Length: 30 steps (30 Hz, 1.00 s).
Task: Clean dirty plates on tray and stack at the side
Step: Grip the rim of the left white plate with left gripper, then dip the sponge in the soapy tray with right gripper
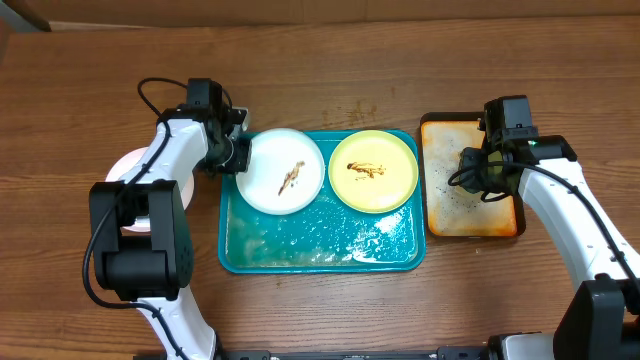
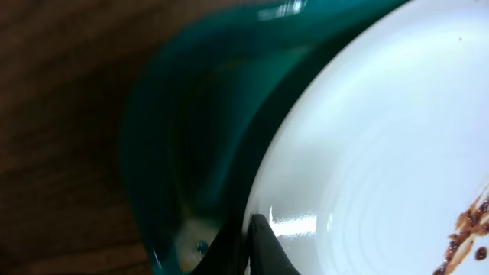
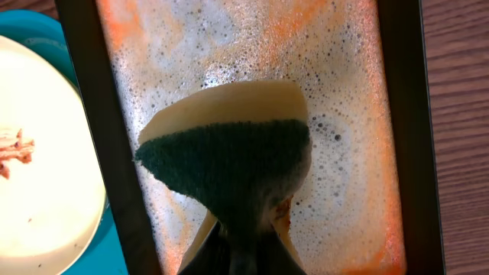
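The teal tray (image 1: 320,245) holds a white plate (image 1: 285,170) at its back left and a pale yellow-green plate (image 1: 373,170) at its back right, both with brown smears. My left gripper (image 1: 238,153) is at the white plate's left rim. In the left wrist view its fingers (image 2: 256,248) pinch the rim of the white plate (image 2: 382,153) over the tray's corner (image 2: 183,114). My right gripper (image 1: 490,180) is shut on a green-and-yellow sponge (image 3: 229,153) over the foamy orange tray (image 3: 344,92). Another white plate (image 1: 122,168) lies on the table at the left, partly under my left arm.
The orange, dark-rimmed tray (image 1: 470,215) stands right of the teal tray and is covered in soap foam. The teal tray's front half is wet. The yellow-green plate's edge (image 3: 46,153) shows left of the orange tray in the right wrist view.
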{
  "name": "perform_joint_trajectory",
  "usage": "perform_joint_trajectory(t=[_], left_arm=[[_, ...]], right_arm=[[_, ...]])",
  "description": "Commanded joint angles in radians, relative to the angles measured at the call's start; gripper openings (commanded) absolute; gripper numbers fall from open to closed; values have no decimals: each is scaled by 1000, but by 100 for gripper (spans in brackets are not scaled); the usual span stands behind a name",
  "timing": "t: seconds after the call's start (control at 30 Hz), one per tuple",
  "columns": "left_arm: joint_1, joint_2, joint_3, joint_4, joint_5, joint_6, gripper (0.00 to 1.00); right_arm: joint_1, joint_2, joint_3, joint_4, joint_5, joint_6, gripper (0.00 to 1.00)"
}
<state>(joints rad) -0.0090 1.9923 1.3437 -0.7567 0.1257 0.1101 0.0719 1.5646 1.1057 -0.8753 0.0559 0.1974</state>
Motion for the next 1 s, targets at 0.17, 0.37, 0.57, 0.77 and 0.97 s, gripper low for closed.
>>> perform_joint_trajectory(t=[0.17, 0.37, 0.57, 0.77, 0.97], left_arm=[[3, -84, 2, -138, 77, -175, 4], [3, -180, 2, -322, 77, -278, 4], [1, -186, -3, -472, -37, -338, 4], [1, -186, -34, -515, -109, -405, 4], [-21, -186, -80, -498, -69, -409, 4]], right_arm=[[-2, 0, -2, 19, -5, -4, 7], [-2, 0, -2, 18, -5, -5, 7], [-2, 0, -2, 31, -5, -5, 7], [-2, 2, -42, 116, -5, -38, 4], [-2, 3, -145, 232, -5, -39, 4]])
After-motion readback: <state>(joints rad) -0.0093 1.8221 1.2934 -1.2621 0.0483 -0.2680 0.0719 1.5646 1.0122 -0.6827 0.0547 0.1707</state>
